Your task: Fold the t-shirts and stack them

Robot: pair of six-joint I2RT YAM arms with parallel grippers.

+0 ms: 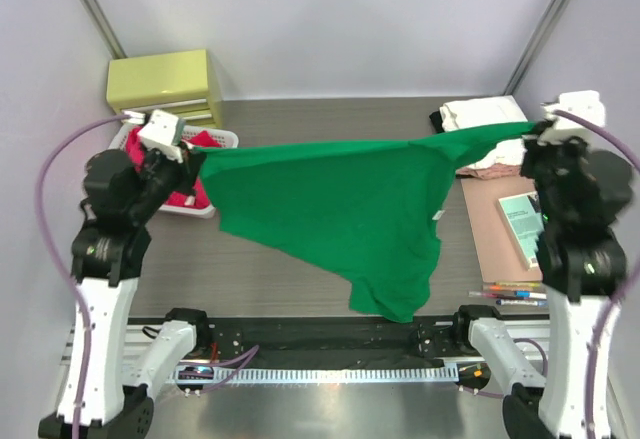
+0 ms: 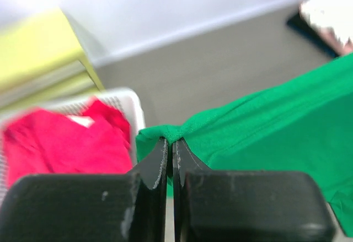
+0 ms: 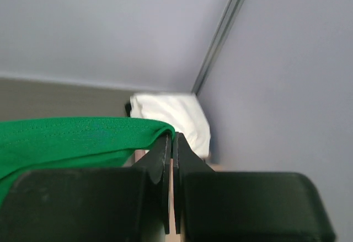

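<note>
Item: green t-shirt [image 1: 330, 199], held off the table [image 1: 300, 119] and stretched between both arms, its top edge running nearly taut from left to right. The body hangs in a slanted fold, with the lowest corner dropping toward the near edge of the table. Left gripper [image 1: 193, 164]: jaws pressed together on a bunched corner of the green cloth, which the left wrist view shows puckered at the fingertips [image 2: 170, 140]. Right gripper [image 1: 530, 131]: jaws likewise pinched closed on the opposite corner, with a stitched hem curling into the tips in the right wrist view [image 3: 172, 137]. Left side of the table: white slatted basket [image 1: 225, 137] holding a red t-shirt [image 1: 197, 140], beneath and just behind the left gripper. A pale yellow-green box [image 1: 165, 79] stands against the back wall behind the basket. Far right corner: a folded white t-shirt [image 1: 480, 114] on top of a small pile, with a dark edge [image 1: 437, 117] showing at the pile's left side. It sits just behind the held right corner. Right side, nearer: a teal-covered book [image 1: 525, 221] lying on a pinkish flat sheet [image 1: 495, 229]. Several pens [image 1: 515, 294] lie side by side near the front of that sheet.
</note>
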